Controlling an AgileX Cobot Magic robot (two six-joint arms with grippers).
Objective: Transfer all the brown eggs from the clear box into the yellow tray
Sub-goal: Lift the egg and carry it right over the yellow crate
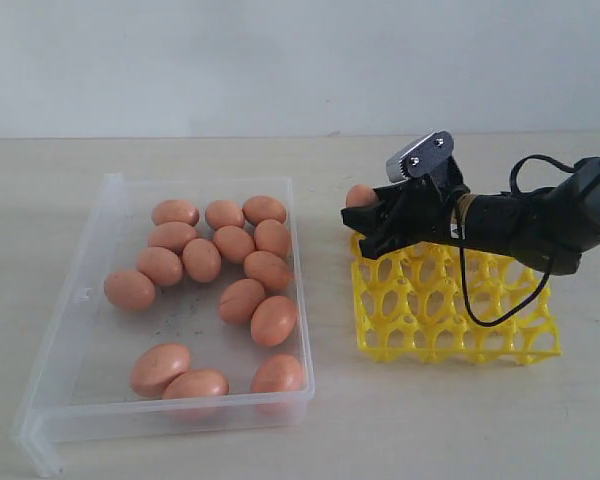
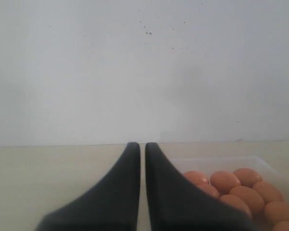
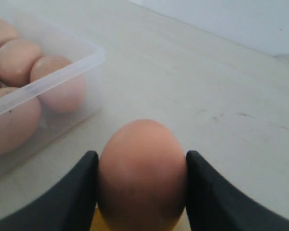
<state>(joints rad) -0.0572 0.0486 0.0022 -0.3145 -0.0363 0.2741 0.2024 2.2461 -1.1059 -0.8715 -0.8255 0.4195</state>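
A robot's right pincer point(image 1: 365, 208) pinches one brown egg point(image 3: 142, 173) between its two dark fingers, over the corner of a yellow egg tray point(image 1: 500, 340) that lies farthest from the camera and nearest a clear plastic box point(image 1: 110, 340). The box sits just beside the tray and holds the other brown eggs point(image 1: 233, 243), about fifteen of them.

The left pincer point(image 2: 142, 147) is pressed together and empty, away from the tray.

The egg could slip from the smooth fingers. Released off-centre, it might land on a pointed post and roll off the tray onto the table point(image 1: 430, 420).

The pincer and arm hide the cup under the egg and much of the tray's far row. The cups that show look empty.
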